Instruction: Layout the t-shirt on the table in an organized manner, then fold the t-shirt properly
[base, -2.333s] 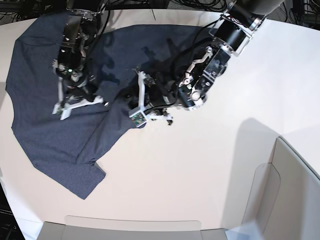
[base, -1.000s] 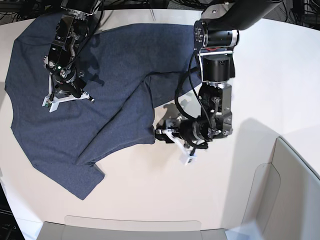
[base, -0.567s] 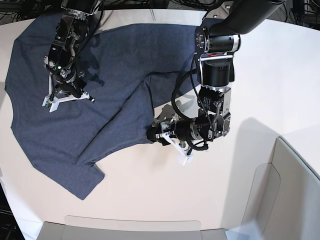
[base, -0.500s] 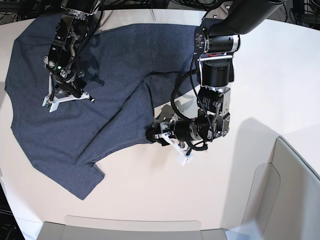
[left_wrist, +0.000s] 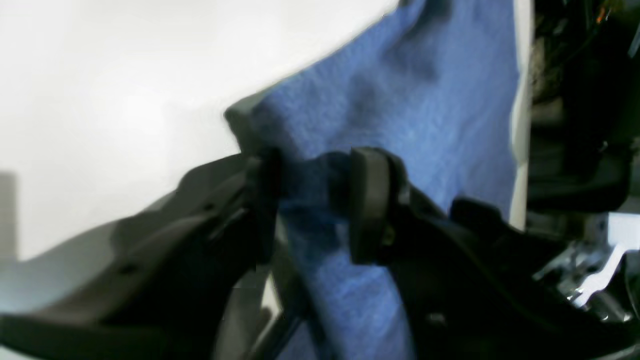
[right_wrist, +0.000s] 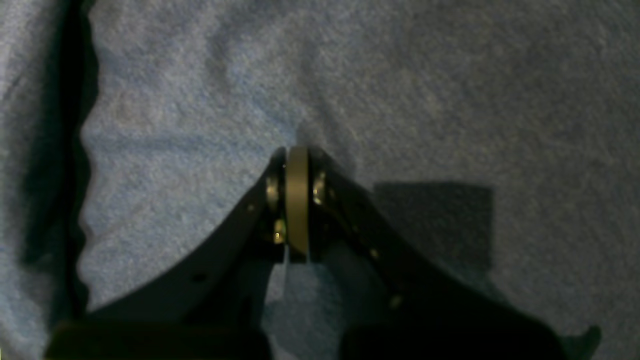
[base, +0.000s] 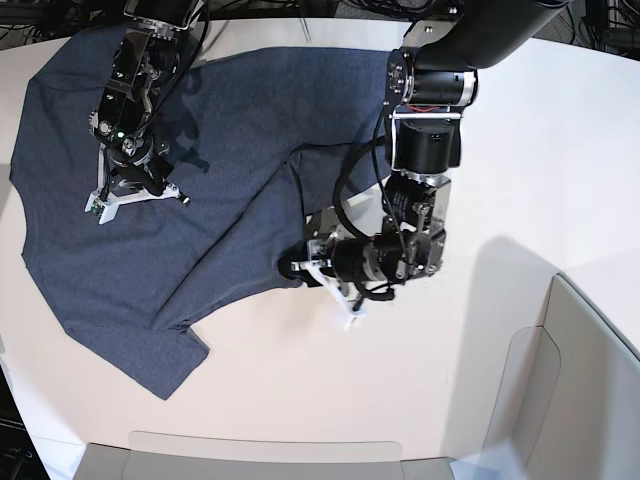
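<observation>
T-shirt: heathered navy knit, softly creased.

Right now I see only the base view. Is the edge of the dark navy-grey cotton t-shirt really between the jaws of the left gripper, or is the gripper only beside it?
Observer: In the left wrist view, a fold of the t-shirt lies between the two black pads of the left gripper. The pads stand a little apart, and I cannot tell whether they pinch the cloth.
Operator: And the right gripper, over the cloth on the other side?
Observer: The right wrist view shows the right gripper shut, jaws together. Its tip points at flat cloth, and no fold is visible between the jaws.
</observation>
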